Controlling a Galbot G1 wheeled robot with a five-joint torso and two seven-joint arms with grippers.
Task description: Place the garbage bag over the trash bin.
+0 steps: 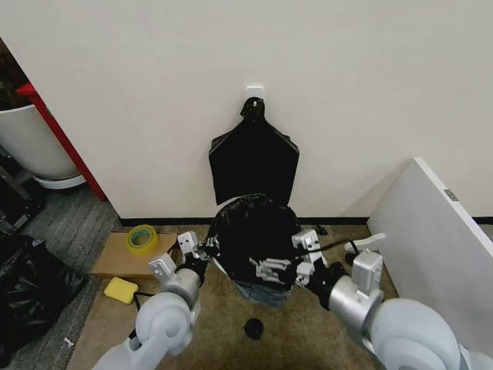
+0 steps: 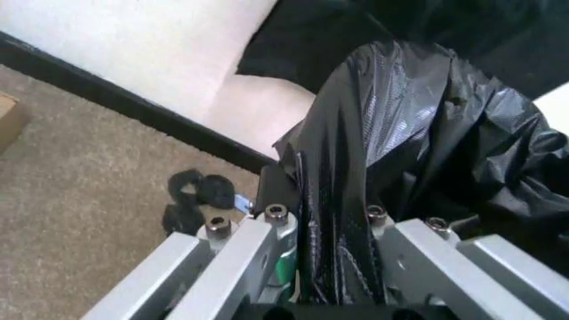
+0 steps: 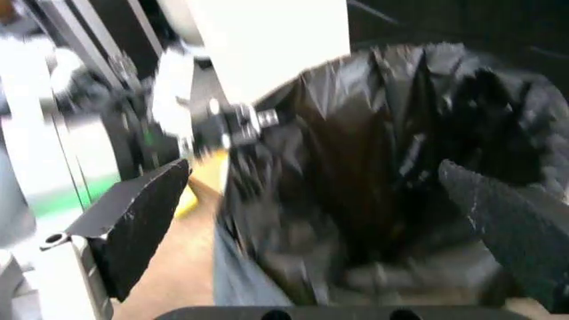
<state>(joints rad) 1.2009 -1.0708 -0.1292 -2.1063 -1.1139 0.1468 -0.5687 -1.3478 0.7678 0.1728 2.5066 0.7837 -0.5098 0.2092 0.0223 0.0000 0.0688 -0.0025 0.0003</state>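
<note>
Ideally, with left gripper jaws clamped on the garbage bag and right gripper jaws apart beside it, pull the hem evenly down the trash bin.

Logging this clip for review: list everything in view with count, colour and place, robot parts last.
bag: 1, glossy black, pulled over the bin by the wall, between both tools
bin: 1, pale base showing under the bag, on the carpet
bag bundle: 1, black, hung on a wall hook above the bin
tape roll: 1, yellow-green, on the cardboard at left
cardboard: 1, brown, flat on the floor
sponge: 1, yellow, beside the cardboard
scrap: 1, small, black, on the carpet before the bin
board: 1, white, leaning at right
left tool: shut on the bag's left side
right tool: open at the bag's right side
</note>
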